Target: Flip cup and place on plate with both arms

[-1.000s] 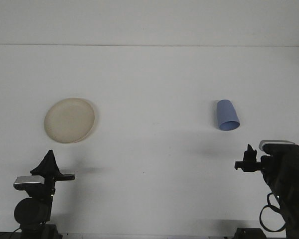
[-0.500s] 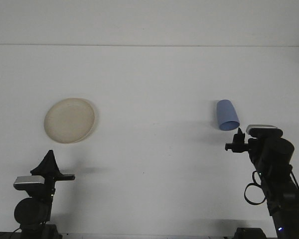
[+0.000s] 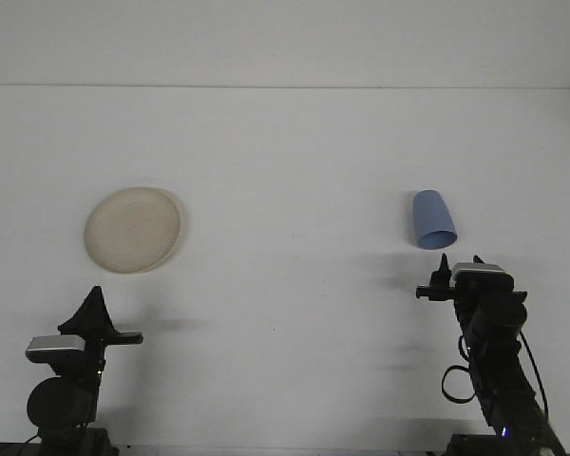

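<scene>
A: Starting at the right gripper: it sits low on the right, just near-side of the blue cup. Can't tell if it's open.

B: Cup pose?

A: Lying on its side on the table, long axis running roughly toward the robot, rim nearest it.

B: Left gripper?

A: Parked low, can't tell its state, nearer the plate. Right arm is closer to the cup.

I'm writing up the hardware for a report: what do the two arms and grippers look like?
Both arms are black. Each carries a small silver-grey block near its wrist. The left gripper ends in dark, pointed fingers; the right gripper is also dark, with a black cable looping beside its arm and a small blue light low down.
</scene>
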Tool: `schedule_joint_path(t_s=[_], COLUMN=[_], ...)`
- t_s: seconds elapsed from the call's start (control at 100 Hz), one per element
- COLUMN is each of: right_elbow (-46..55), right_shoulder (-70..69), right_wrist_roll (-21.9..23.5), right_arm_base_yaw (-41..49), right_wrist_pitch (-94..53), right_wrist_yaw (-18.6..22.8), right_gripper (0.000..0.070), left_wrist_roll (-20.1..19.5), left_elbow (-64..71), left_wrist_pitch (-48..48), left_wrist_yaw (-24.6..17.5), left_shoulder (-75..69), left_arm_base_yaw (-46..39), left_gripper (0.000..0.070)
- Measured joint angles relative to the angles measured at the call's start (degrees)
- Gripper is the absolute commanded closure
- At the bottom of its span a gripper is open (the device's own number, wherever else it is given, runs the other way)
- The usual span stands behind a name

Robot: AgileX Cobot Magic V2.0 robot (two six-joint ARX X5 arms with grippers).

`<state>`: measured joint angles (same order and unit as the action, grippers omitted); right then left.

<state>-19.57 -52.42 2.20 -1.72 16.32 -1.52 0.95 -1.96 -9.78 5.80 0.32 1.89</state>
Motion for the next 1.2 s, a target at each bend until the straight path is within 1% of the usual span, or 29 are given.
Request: schedule_joint_path(t_s=[0.2,0.36,0.58,1.07,1.09,1.12,1.15,1.2], right_elbow=[0.0,0.0,-1.3,-13.2,-13.5,-13.8,-14.0,-14.2], right_shoulder=[-8.2,-15.5,-23.8,-40.3,-40.8,-41.5,-42.1,-42.9], right_wrist_roll=[-0.2,-0.2,-0.2,-0.5,-0.5,-0.6,-0.6,-0.6], right_arm_base_yaw=[-2.4,-5.0,-7.0,-7.6,-7.6,-7.6,-7.6,-7.6], right_wrist_pitch=[7.7,14.7,22.5,24.8,25.0,25.5,26.1,26.5], right_wrist_yaw=[0.6,4.5,7.6,11.0,11.1,11.6,12.1,12.9], right_gripper=[0.0302,0.0302,0.0302,0.0305,0.0314,0.0351,0.0405,0.0515], left_wrist_roll=[0.0,0.0,0.0,0.0,0.0,0.0,0.0,0.0], left_elbow=[0.0,0.0,0.0,0.0,0.0,0.0,0.0,0.0], left_wrist_pitch=[0.0,0.0,0.0,0.0,0.0,0.0,0.0,0.0], left_wrist_yaw=[0.0,0.0,0.0,0.0,0.0,0.0,0.0,0.0], left_shoulder=[0.0,0.0,0.0,0.0,0.0,0.0,0.0,0.0], left_arm_base_yaw=[0.0,0.0,0.0,0.0,0.0,0.0,0.0,0.0], left_gripper=[0.0689,0.0689,0.0689,0.0689,0.0689,0.0689,0.0689,0.0689])
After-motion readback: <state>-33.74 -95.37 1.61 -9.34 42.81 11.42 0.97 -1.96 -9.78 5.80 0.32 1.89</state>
